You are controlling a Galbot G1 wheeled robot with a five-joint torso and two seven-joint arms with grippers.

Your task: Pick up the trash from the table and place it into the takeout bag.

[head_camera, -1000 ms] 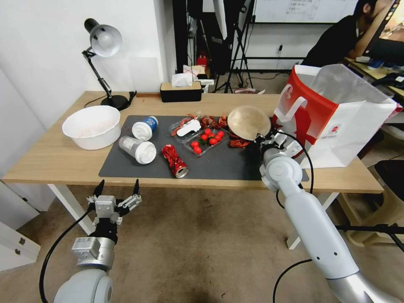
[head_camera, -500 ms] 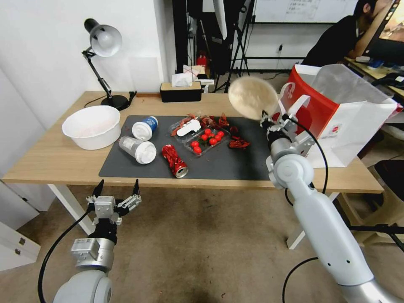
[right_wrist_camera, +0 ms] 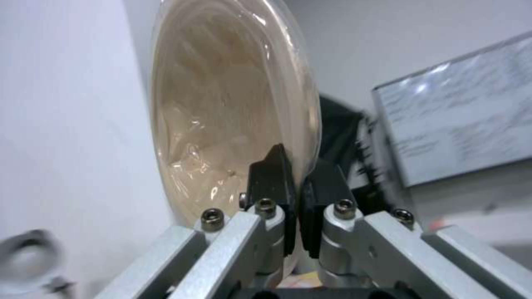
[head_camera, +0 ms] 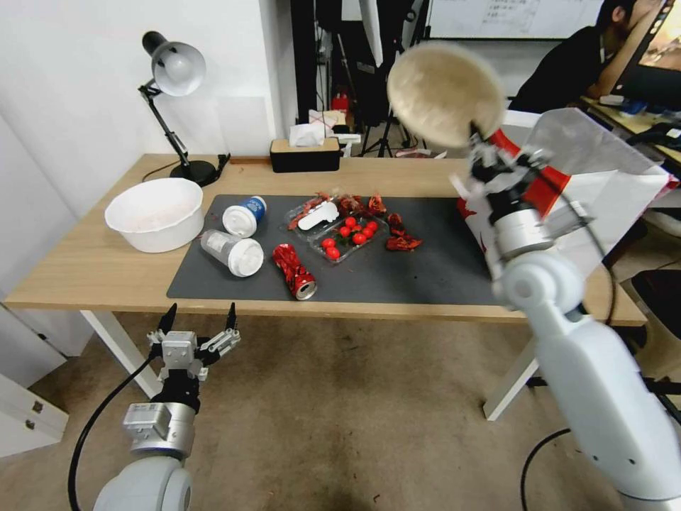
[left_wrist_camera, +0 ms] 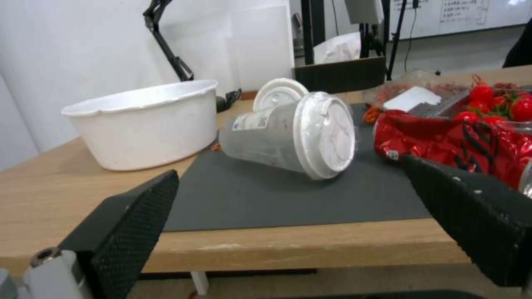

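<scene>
Right hand (head_camera: 477, 139) pinches the bowl (head_camera: 443, 92) by its rim, bowl upright above it, beside the bag (head_camera: 610, 191); left hand (head_camera: 197, 329) open in front of the table (head_camera: 92, 266)

Beige bowl (head_camera: 441, 92) held tilted above red-white bag (head_camera: 603, 191).

- Clear cup (left_wrist_camera: 288, 128): a small printed label with a code square on its side; the print is too small to read.
- Whiteboard (right_wrist_camera: 460, 112): rows of handwriting, blurred and unreadable.
- Red can (left_wrist_camera: 449, 141): dark markings, no legible word.
</scene>
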